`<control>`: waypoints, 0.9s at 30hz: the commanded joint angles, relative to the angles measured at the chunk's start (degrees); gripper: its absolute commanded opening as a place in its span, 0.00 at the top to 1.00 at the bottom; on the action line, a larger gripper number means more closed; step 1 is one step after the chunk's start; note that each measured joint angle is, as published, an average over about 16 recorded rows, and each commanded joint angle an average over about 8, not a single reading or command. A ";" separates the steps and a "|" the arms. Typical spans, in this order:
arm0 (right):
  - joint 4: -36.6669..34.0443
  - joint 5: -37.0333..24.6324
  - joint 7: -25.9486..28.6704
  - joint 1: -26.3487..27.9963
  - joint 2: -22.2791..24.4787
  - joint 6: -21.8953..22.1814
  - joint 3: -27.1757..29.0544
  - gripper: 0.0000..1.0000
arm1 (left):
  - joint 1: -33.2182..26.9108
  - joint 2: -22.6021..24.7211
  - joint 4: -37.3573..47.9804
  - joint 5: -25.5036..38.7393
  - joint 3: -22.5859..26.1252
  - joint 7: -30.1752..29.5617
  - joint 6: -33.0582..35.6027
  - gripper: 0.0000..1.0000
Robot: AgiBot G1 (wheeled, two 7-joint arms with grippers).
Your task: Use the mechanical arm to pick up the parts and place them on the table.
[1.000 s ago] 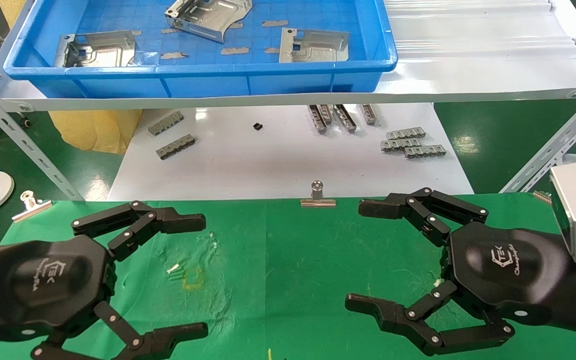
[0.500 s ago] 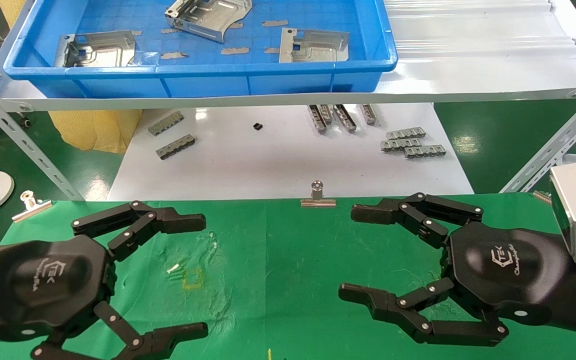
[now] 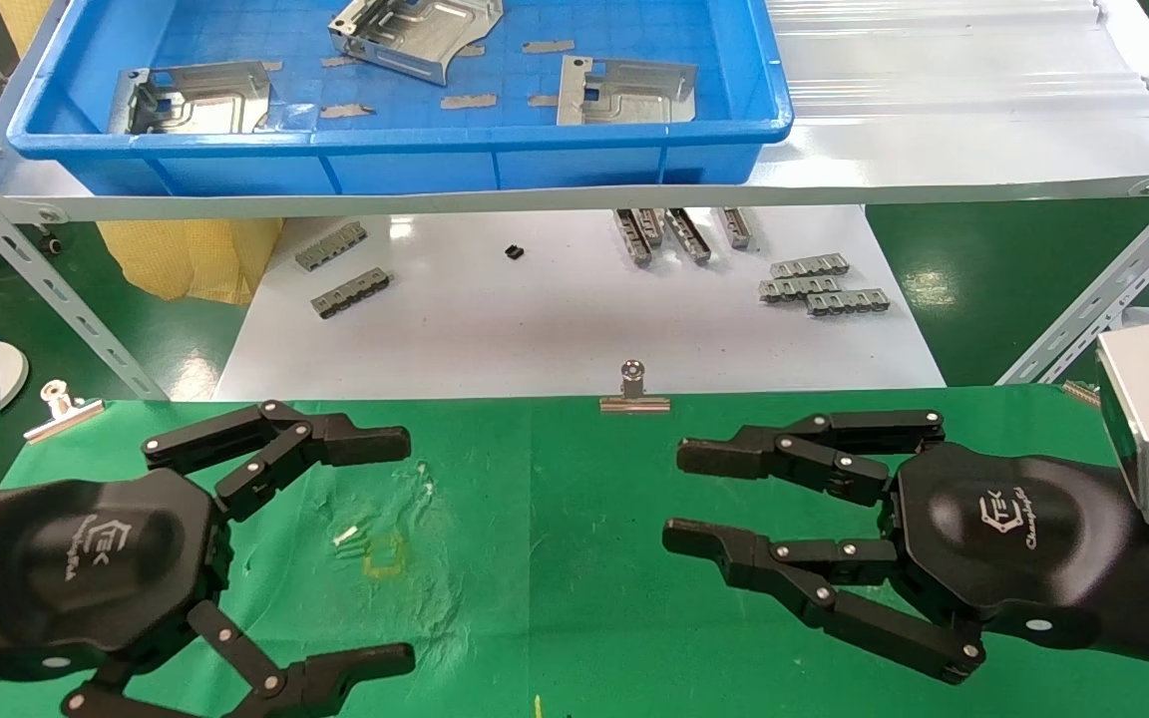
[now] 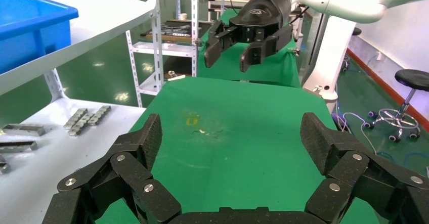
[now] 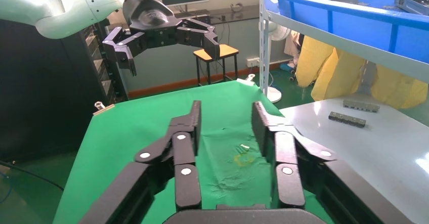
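Three silver sheet-metal parts lie in the blue tray (image 3: 395, 135) on the raised shelf: one at the left (image 3: 197, 97), one at the back middle (image 3: 420, 35), one at the right (image 3: 624, 92). My left gripper (image 3: 407, 550) hovers wide open and empty over the left of the green table (image 3: 555, 598). It also shows in its own wrist view (image 4: 233, 135). My right gripper (image 3: 674, 497) hovers over the table's right side, empty, its fingers half closed with a clear gap between them, as the right wrist view (image 5: 225, 120) shows. Both grippers are far from the parts.
A glossy white board (image 3: 535, 319) beyond the table carries small grey notched bars at the left (image 3: 345, 269) and right (image 3: 819, 284). Binder clips (image 3: 634, 391) (image 3: 61, 407) sit on the table's far edge. Slanted shelf braces (image 3: 1103, 289) (image 3: 36, 269) stand at both sides.
My right gripper's fingers have drawn together from wide open to about half open. The left gripper and the parts have not moved.
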 commanded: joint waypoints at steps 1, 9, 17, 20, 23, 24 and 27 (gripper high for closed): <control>0.00 0.00 0.00 0.00 0.00 0.00 0.00 1.00 | 0.00 0.00 0.00 0.00 0.00 0.00 0.00 0.00; 0.00 0.00 0.00 0.00 0.00 0.00 0.00 1.00 | 0.00 0.00 0.00 0.00 0.00 0.00 0.00 0.00; 0.00 0.00 0.00 0.00 0.00 0.00 0.00 1.00 | -0.13 0.02 -0.03 0.03 -0.03 0.02 -0.04 0.00; 0.00 0.00 0.00 0.00 0.00 0.00 0.00 1.00 | -1.81 0.46 0.24 0.84 0.17 -0.31 -0.53 0.00; 0.00 0.00 0.00 0.00 0.00 0.00 0.00 1.00 | -6.77 1.87 1.34 3.42 0.96 -1.46 -1.80 0.00; 0.00 0.00 0.00 0.00 0.00 0.00 0.00 1.00 | -9.26 2.67 2.13 4.74 1.43 -2.08 -2.36 0.00; 0.00 0.00 0.00 0.00 0.00 0.00 0.00 1.00 | -18.55 6.32 6.81 10.11 3.66 -4.06 -4.26 0.00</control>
